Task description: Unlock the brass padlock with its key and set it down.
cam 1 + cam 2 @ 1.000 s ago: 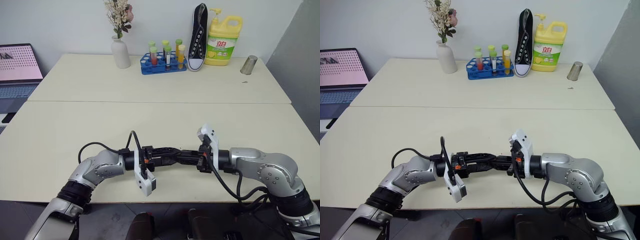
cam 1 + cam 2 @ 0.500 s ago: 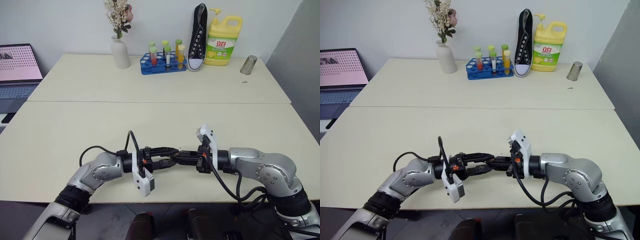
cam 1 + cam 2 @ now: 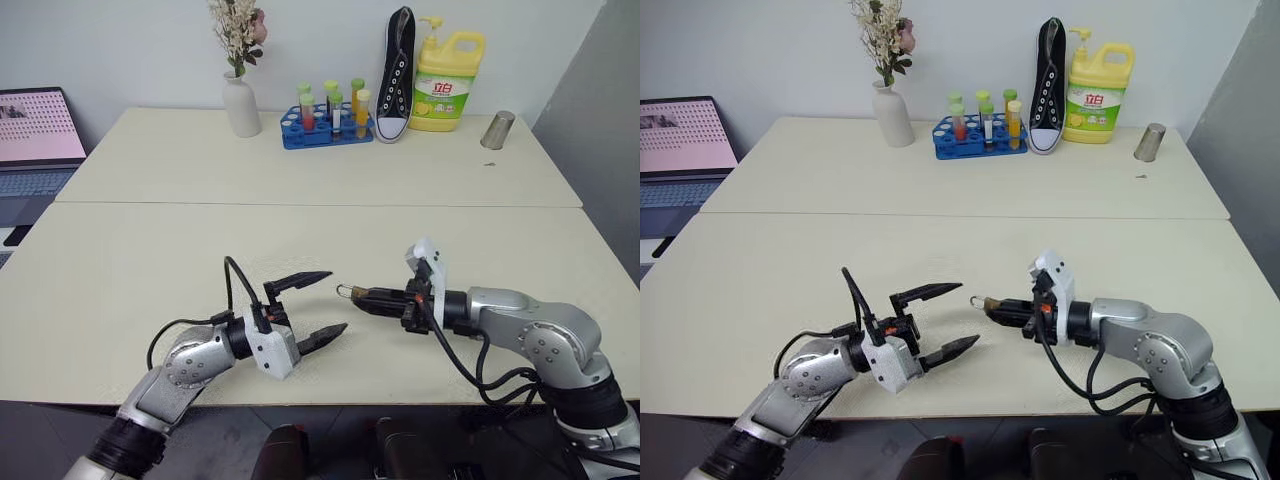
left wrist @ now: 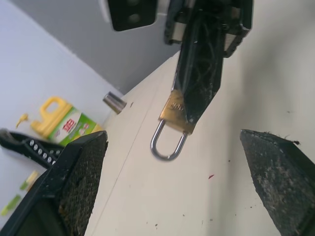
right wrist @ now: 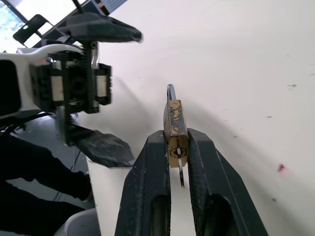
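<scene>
My right gripper (image 3: 362, 296) is shut on the brass padlock (image 3: 348, 292) and holds it just above the table (image 3: 150, 250) near the front edge. The padlock's body (image 5: 175, 129) is pinched between the two black fingers (image 5: 147, 182). Its silvery shackle (image 4: 168, 145) points toward my left gripper and looks closed. A thin silvery sliver (image 5: 180, 172), seemingly the key, sticks out of the keyhole end between those fingers. My left gripper (image 3: 338, 299) stands wide open a short way to the left of the padlock. It faces the shackle and holds nothing.
Along the table's far edge stand a white vase with flowers (image 3: 240, 105), a blue rack of test tubes (image 3: 327, 125), a black shoe (image 3: 397, 75), a yellow detergent bottle (image 3: 447, 70) and a metal cup (image 3: 497, 130). A laptop (image 3: 35, 135) sits at the far left.
My left gripper has opened wide, rolled and drawn back to the left, away from the padlock. The right gripper still grips the padlock and has shifted slightly to the right.
</scene>
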### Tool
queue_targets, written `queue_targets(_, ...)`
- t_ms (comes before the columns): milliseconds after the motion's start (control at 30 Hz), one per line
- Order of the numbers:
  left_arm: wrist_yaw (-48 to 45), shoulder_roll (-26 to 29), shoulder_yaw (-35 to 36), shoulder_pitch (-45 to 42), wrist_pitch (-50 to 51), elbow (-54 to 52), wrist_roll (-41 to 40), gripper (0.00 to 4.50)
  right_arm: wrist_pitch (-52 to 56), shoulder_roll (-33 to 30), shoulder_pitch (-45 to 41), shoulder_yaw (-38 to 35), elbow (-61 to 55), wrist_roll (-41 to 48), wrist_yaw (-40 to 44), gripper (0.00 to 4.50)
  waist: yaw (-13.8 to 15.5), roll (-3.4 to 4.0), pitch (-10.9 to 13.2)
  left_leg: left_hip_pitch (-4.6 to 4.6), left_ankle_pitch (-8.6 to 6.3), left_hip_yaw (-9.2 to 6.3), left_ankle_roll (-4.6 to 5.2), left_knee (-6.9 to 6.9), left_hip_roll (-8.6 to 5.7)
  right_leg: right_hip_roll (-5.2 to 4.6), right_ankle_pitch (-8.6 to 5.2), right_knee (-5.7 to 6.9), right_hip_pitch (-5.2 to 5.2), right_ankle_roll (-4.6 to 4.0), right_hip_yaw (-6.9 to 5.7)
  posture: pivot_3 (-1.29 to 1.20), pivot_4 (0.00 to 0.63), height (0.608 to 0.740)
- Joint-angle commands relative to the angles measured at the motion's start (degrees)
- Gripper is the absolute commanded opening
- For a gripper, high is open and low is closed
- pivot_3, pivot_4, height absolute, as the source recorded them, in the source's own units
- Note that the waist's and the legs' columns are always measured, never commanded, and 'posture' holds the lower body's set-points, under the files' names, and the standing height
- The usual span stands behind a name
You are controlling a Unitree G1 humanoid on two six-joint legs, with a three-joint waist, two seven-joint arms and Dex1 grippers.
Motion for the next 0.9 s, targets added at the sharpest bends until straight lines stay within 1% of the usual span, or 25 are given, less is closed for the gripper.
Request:
queue_targets(33, 1.20, -2.35, 2.49, -0.51, 7.42, -4.72, -3.56, 4.50, -2.89, -1.22, -1.31, -2.46, -0.54, -1.47, 1.90, 0.16, 0.06, 0.00, 0.00, 0.00, 0.00, -0.03, 0.00, 0.00, 0.00, 0.01, 0.00, 0.00, 0.00, 0.00, -0.03, 0.00, 0.150, 0.740)
queue_targets(133, 1.69, -5.89, 3.29, -3.57, 14.74, -5.59, -6.63, 3.94, -4.66, -2.58, -1.32, -2.62, -1.44, -3.02, 3.34, 0.16, 0.09, 0.00, 0.00, 0.00, 0.00, -0.04, 0.00, 0.01, -0.01, 0.05, -0.01, 0.01, 0.01, 0.01, -0.02, 0.00, 0.150, 0.740)
queue_targets(233, -0.21, -8.17, 3.50, -7.26, 20.81, -4.45, -9.54, 3.05, -5.99, -3.51, -0.87, -2.21, -2.92, -4.10, 4.76, 0.16, 0.13, 0.00, 0.00, 0.00, 0.00, -0.04, 0.00, 0.02, -0.03, 0.24, -0.01, 0.00, 0.02, 0.02, -0.02, 0.00, 0.150, 0.740)
queue_targets(367, -3.18, -11.72, 3.87, -14.03, 28.71, 0.77, -14.06, 1.82, -7.24, -4.12, -0.52, -1.53, -4.49, -5.16, 6.46, 0.16, 0.12, 0.01, 0.01, 0.00, 0.00, -0.04, 0.00, 0.02, -0.05, 0.32, -0.01, 0.00, 0.02, 0.02, 0.00, 0.00, 0.150, 0.740)
queue_targets(433, -7.77, -11.70, 3.17, -15.20, 32.95, 1.03, -17.33, 1.06, -7.61, -4.50, -0.31, -1.42, -5.06, -5.44, 7.34, 0.16, -0.02, 0.01, 0.01, 0.00, 0.00, -0.02, 0.00, 0.02, -0.04, 0.34, -0.01, -0.01, 0.02, 0.02, -0.01, 0.00, 0.150, 0.740)
queue_targets(467, -10.09, -11.30, 3.14, -15.67, 35.12, 1.15, -19.11, 0.87, -7.70, -4.71, -0.23, -1.45, -5.41, -5.46, 7.89, 0.16, -0.13, 0.01, 0.01, 0.00, 0.00, -0.01, 0.00, 0.01, -0.04, 0.34, -0.01, -0.01, 0.01, 0.02, 0.00, 0.00, 0.150, 0.740)
queue_targets(533, -14.06, -10.19, 3.40, -16.19, 37.94, 1.40, -21.03, 0.17, -7.80, -5.02, -0.16, -1.46, -5.85, -5.54, 8.84, 0.16, -0.16, 0.01, 0.01, 0.01, 0.00, 0.00, 0.00, 0.00, -0.02, 0.36, -0.01, 0.00, -0.01, 0.02, 0.00, 0.00, 0.150, 0.740)
queue_targets(567, -15.84, -9.60, 3.53, -16.34, 38.87, 1.51, -21.50, 0.00, -7.83, -5.15, -0.15, -1.43, -5.99, -5.61, 9.24, 0.16, -0.15, 0.01, 0.01, 0.01, 0.00, -0.01, 0.00, 0.00, -0.02, 0.36, -0.01, 0.00, -0.01, 0.02, 0.00, 0.00, 0.150, 0.740)
queue_targets(700, -21.76, -7.45, 4.10, -17.01, 41.04, 2.65, -22.44, 0.00, -7.94, -5.82, 0.05, -1.29, -6.67, -5.50, 10.99, 0.16, -0.07, 0.01, 0.01, 0.01, 0.00, -0.06, 0.00, 0.00, -0.01, 0.37, -0.01, 0.00, -0.01, 0.01, 0.01, 0.00, 0.150, 0.740)
queue_targets(800, -27.01, -5.69, 3.91, -16.96, 46.79, 0.51, -26.78, 0.00, -8.21, -6.04, 0.19, -0.92, -7.20, -5.79, 11.77, 0.16, -0.03, 0.01, 0.02, 0.00, 0.00, -0.04, 0.00, 0.01, -0.03, 0.36, -0.02, -0.01, -0.01, 0.01, 0.01, 0.00, 0.150, 0.740)
queue_targets(900, -27.02, -6.22, 4.43, -16.95, 48.17, 0.17, -27.11, 0.00, -8.47, -6.06, 0.34, -0.79, -7.33, -6.15, 12.18, 0.16, -0.02, 0.01, 0.02, 0.00, 0.00, -0.03, 0.00, 0.01, -0.03, 0.35, -0.02, -0.01, -0.01, 0.02, 0.01, 0.00, 0.150, 0.740)
